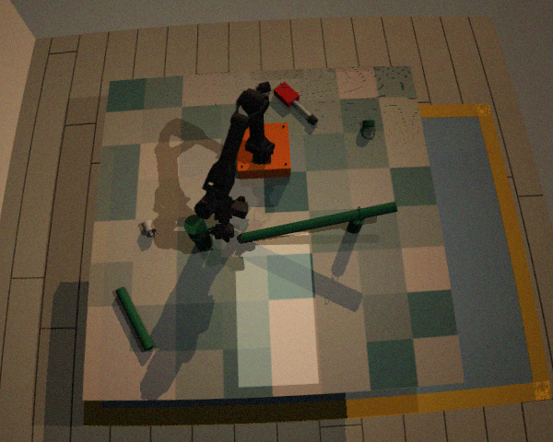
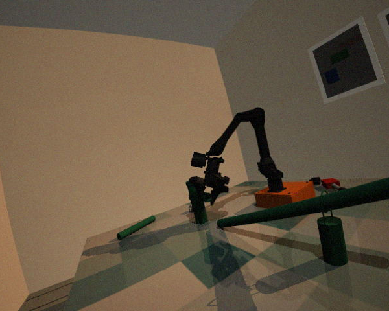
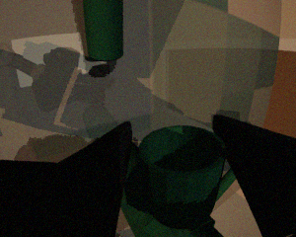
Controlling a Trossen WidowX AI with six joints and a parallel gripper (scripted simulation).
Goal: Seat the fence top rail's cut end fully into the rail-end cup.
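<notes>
The green rail (image 1: 314,222) (image 2: 271,214) (image 3: 104,30) slopes through the wire loop (image 2: 327,214) on the small post (image 2: 332,241). Its cut end is low, near the mat, and outside the cup. The big green post (image 1: 198,234) (image 2: 198,208) stands to the left of that end in the top and exterior views. The rail-end cup (image 2: 207,196) (image 3: 183,165) is at the post's upper part, its mouth empty. The brace band is hard to make out. My gripper (image 1: 224,232) (image 2: 212,201) (image 3: 173,124) is open, its fingers on either side of the cup, not touching the rail.
A short green rod (image 1: 134,319) (image 2: 136,227) lies on the mat. A small pale fitting (image 1: 147,228) lies left of the big post. Behind are the orange base (image 1: 276,166) (image 2: 275,199), a red block (image 1: 286,94) (image 2: 330,183) with a rod, and a small green loop piece (image 1: 368,124).
</notes>
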